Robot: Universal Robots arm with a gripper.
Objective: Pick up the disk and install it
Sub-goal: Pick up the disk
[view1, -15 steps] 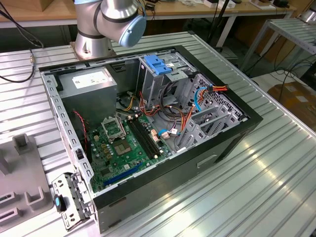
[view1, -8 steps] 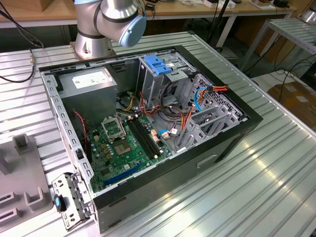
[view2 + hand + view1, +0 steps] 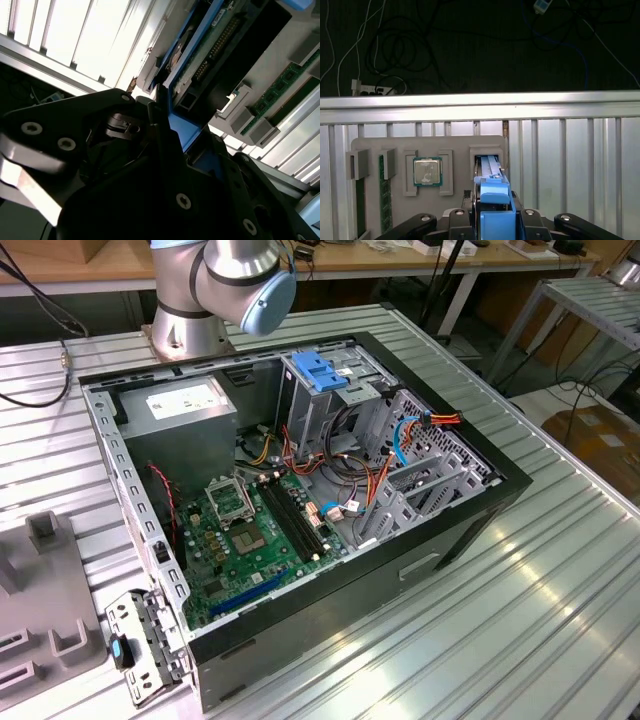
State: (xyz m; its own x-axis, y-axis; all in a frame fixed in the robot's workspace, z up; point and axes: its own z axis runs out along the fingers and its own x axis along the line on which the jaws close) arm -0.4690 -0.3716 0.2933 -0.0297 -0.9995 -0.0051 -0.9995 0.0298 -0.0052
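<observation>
Standing on edge in a slot of the grey tray (image 3: 400, 142), the disk (image 3: 489, 167) is pinched by the gripper (image 3: 495, 216) across its blue rails (image 3: 495, 187), and is judged rigid, fairly heavy and shock-sensitive, best held by that frame.

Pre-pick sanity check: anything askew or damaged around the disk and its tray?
Nothing stands out. The disk stands on edge, straight in its slot in the grey tray, with the end effector around it. The processor sits square in its pocket.
</observation>
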